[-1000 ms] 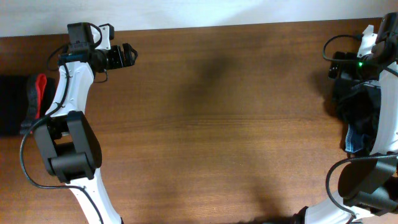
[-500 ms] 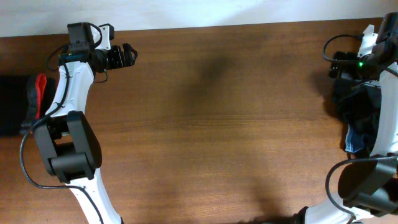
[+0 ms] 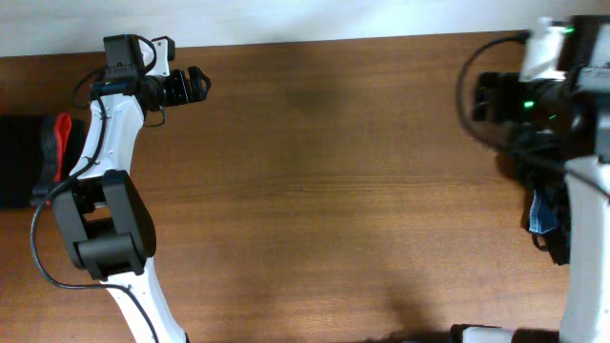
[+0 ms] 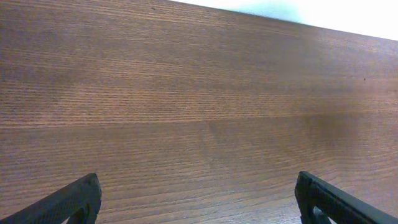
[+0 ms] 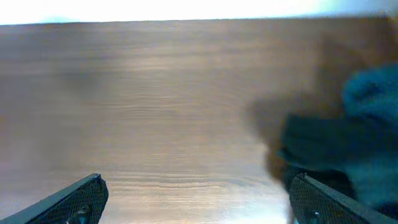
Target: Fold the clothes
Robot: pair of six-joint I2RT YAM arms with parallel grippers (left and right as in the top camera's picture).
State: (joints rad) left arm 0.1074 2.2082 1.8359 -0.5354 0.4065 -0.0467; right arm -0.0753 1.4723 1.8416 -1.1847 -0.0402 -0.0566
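- Overhead view. The left arm (image 3: pixel 95 152) reaches along the far left of the table (image 3: pixel 334 191), and the left gripper (image 3: pixel 195 84) points across the bare wood near the far edge; its jaw state cannot be told from here.
- The black pants (image 3: pixel 24 162) lie as a compact bundle at the table's left edge, beside the left arm's forearm, with the red band (image 3: pixel 62 129) showing.
- The right arm (image 3: pixel 583 200) is blurred at the far right. It stands over the heap of dark garments (image 3: pixel 545 181), where a blue fold (image 3: pixel 541 217) shows at the heap's near side.
- Left wrist view. The left gripper (image 4: pixel 198 186) has its jaws wide apart, with nothing but wood grain between them. No garment is in this view.
- Right wrist view (blurred). The right gripper (image 5: pixel 196 186) also has its jaws apart and holds nothing. The heap of dark garments (image 5: pixel 348 149) lies to the right of the fingers, and the right-hand finger (image 5: pixel 323 199) is high above it, not touching it.
- Step in hand, as judged: the pants look finished and set aside, and the next garment is being fetched from the heap.
- The next move calls for the right gripper to close on a single layer at the heap's edge and draw it to the middle of the table, where both arms can spread it flat.
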